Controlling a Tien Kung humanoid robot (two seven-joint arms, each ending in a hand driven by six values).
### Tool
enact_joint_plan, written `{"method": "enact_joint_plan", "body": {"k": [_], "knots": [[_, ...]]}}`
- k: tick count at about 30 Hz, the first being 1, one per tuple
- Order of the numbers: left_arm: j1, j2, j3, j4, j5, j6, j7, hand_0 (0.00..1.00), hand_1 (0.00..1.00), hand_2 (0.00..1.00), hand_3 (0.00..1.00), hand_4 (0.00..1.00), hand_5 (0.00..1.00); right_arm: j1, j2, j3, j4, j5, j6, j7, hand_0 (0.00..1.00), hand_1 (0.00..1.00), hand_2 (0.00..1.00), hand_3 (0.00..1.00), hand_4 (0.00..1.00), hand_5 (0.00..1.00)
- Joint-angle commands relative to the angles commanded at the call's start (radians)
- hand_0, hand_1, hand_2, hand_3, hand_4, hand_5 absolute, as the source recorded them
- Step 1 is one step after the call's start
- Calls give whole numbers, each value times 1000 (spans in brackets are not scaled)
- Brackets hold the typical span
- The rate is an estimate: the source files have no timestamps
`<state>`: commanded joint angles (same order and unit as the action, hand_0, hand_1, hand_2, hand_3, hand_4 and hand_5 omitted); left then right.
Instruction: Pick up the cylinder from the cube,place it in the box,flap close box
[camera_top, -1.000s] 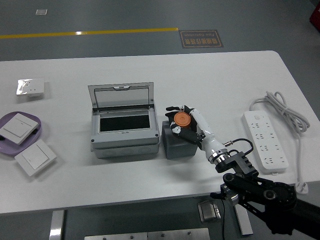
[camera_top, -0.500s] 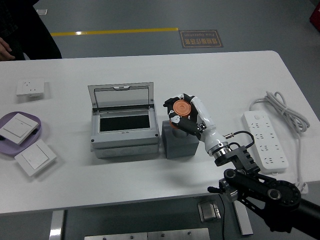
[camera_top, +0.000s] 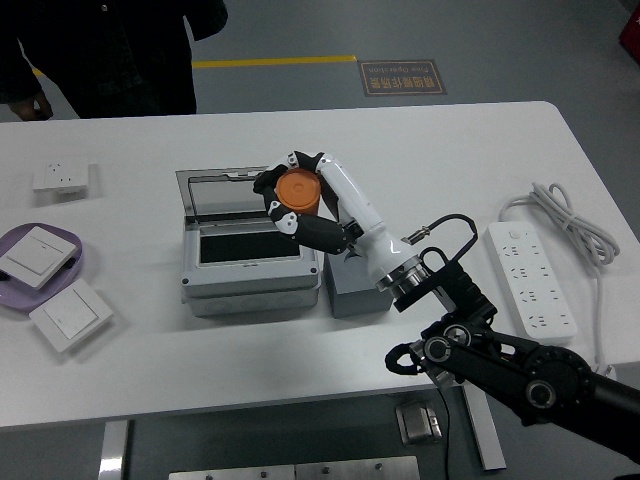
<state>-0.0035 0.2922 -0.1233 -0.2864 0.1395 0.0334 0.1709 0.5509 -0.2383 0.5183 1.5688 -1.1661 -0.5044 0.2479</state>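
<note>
A second ago the orange cylinder (camera_top: 298, 190) sat on the grey cube (camera_top: 352, 283) with the right hand (camera_top: 297, 198) wrapped round it. Now the hand has lifted it clear and swung it left and farther away, so that it hangs above the right far part of the grey plastic box (camera_top: 250, 247), in front of the raised clear lid (camera_top: 238, 193). The cube, just right of the box, stands bare on top. A person in dark clothes (camera_top: 110, 45) has also come to stand at the far left of the white worktop (camera_top: 450, 150).

By my reading, the pick-up is done and the carry nearly so; lowering and release into the dark opening are left, then closing the flap.

The fingers (camera_top: 275, 210) are curled and clamped on the cylinder, black tips showing at its left, far and near sides, its orange top face turned up towards the camera. It touches neither box nor lid, as far as I can tell. The left hand is not in view.
</note>
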Motion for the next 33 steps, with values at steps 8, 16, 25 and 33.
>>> {"method": "enact_joint_plan", "body": {"k": [8,16,25,33], "knots": [[-3,3,-7,0,10,0,4,636,598,553,619,709,241,85,42,-51,-14,-224,66,-166,2,110,363,278,46,2],[-4,6,-10,0,16,0,6,636,598,552,619,709,244,141,65,-98,-43,-431,171,-322,2,79,364,266,41,2],[-7,9,-17,0,27,0,9,635,598,552,620,710,245,195,112,-148,-134,-683,253,-514,2,79,373,272,90,2],[-11,11,-21,-1,34,0,11,635,598,552,620,708,243,216,159,-179,-266,-720,149,-521,2,99,396,296,89,2]]}}
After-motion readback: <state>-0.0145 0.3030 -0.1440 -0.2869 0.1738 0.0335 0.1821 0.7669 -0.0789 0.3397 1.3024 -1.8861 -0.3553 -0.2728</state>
